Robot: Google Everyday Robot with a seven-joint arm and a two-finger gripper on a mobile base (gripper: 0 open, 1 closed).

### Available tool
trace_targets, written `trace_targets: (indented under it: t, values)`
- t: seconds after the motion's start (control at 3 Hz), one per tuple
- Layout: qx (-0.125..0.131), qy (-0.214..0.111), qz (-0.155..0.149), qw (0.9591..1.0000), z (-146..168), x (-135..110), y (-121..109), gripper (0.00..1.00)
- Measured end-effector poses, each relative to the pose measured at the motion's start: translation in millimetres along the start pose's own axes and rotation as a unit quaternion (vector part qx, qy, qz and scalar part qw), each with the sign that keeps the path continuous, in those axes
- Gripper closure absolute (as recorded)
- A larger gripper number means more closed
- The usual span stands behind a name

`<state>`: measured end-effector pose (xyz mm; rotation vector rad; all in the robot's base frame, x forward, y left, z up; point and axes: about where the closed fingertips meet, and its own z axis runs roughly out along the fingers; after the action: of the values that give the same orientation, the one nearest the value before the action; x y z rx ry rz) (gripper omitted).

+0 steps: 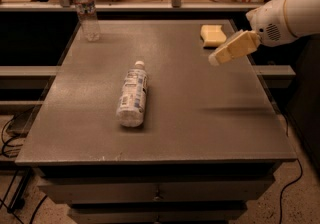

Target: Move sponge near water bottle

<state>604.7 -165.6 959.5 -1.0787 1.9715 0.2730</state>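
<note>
The sponge is a small pale yellow foam block, roughly rectangular, lying flat on the grey bench near its far right corner. Its near edge looks straight rather than uneven. There is one sponge only.

The gripper hangs over the right part of the bench, just in front of the sponge and a little to its right. It is tan, slanting down and leftward from the white arm that comes in from the right edge. It appears to be apart from the sponge, holding nothing visible; whether it is released or clenched cannot be told.

Two bottles are on the bench. The water bottle, slim, clear and ribbed with a white cap, stands upright at the far left corner, well apart from the sponge. The labelled bottle, fatter with a large white printed label, lies on its side near the middle, cap pointing away.
</note>
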Motion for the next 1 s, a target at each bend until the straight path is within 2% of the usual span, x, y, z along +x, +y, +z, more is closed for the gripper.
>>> trace_targets:
  t: [0.33,0.67,1.0]
  values:
    - [0.001,-0.023,0.029,0.9993,24,-1,-19,0.00]
    - [-0.011,-0.039,0.079,0.9961,82,18,-58,0.00]
    - [-0.011,-0.039,0.079,0.9961,82,18,-58,0.00]
